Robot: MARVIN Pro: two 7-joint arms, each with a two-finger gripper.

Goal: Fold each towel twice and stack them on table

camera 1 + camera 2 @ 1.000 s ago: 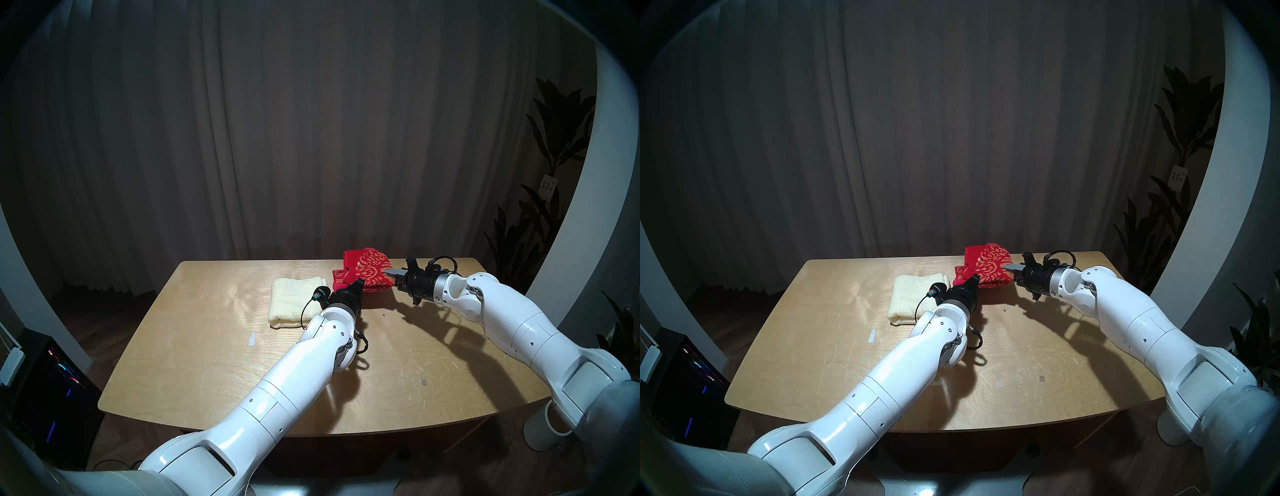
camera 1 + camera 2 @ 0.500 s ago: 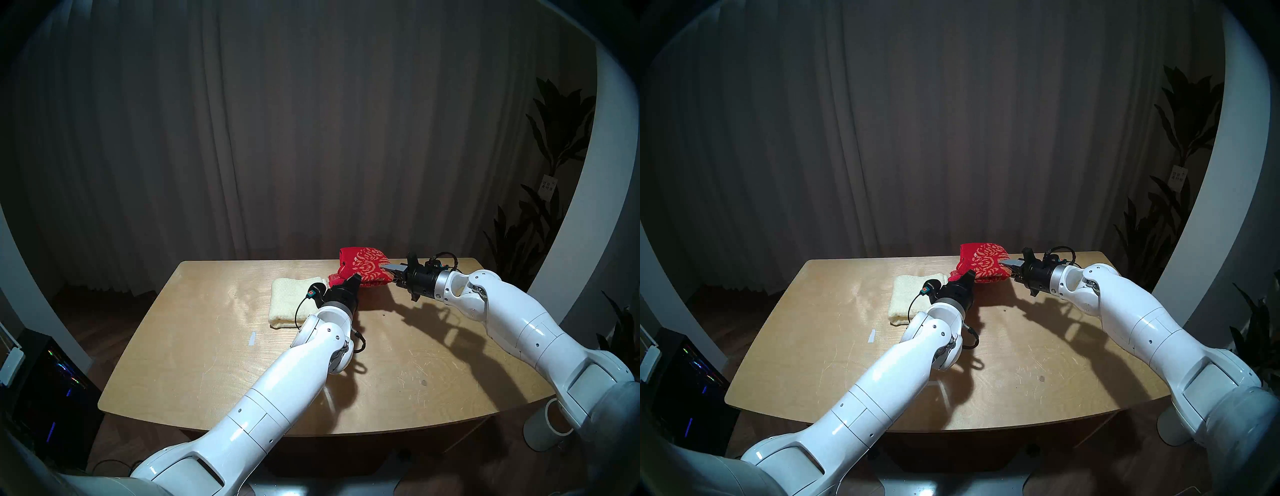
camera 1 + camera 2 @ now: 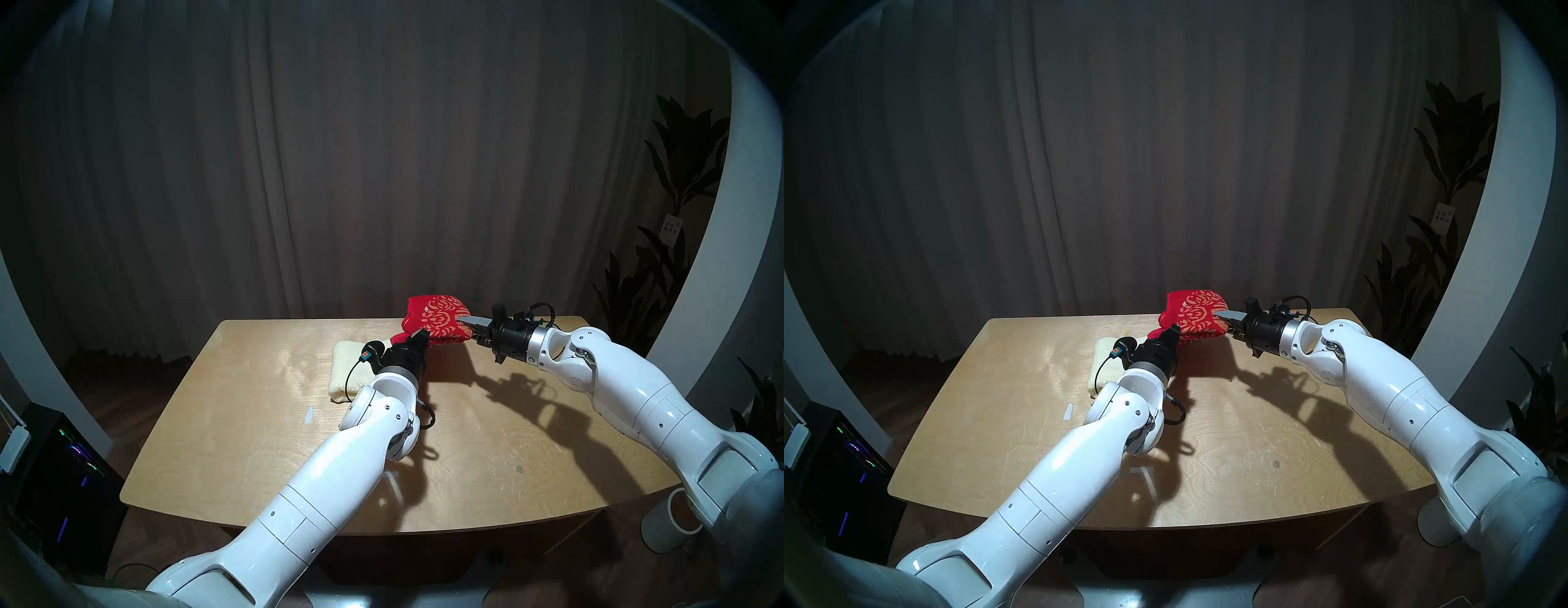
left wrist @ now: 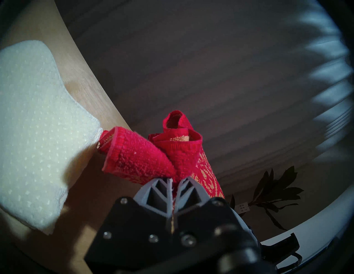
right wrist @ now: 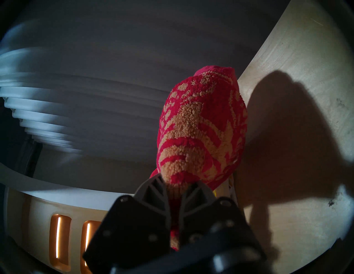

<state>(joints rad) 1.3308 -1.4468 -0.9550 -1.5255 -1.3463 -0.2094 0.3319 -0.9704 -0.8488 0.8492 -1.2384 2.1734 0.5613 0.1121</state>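
Observation:
The red towel (image 3: 437, 320) with gold pattern hangs folded between my two grippers, lifted above the table (image 3: 254, 424) near its far edge. My left gripper (image 3: 421, 335) is shut on its left end; in the left wrist view (image 4: 173, 180) the red cloth (image 4: 141, 162) is pinched between the jaws. My right gripper (image 3: 466, 325) is shut on its right end, and the right wrist view (image 5: 177, 184) shows the red towel (image 5: 201, 124) bunched in the jaws. The cream towel (image 3: 348, 369) lies folded on the table just left of the red one, partly hidden by my left wrist; it also shows in the left wrist view (image 4: 28, 124).
A white tape strip (image 3: 308, 415) lies on the table in front of the cream towel, another (image 3: 1144, 473) under my left forearm. A dark curtain hangs behind the table. A plant (image 3: 662, 254) stands at the right, a dark cabinet with lights (image 3: 63, 467) at the left.
Both grippers have carried the red towel up and to the left, toward the cream towel. Its lower left corner now hangs over the cream towel's far edge.

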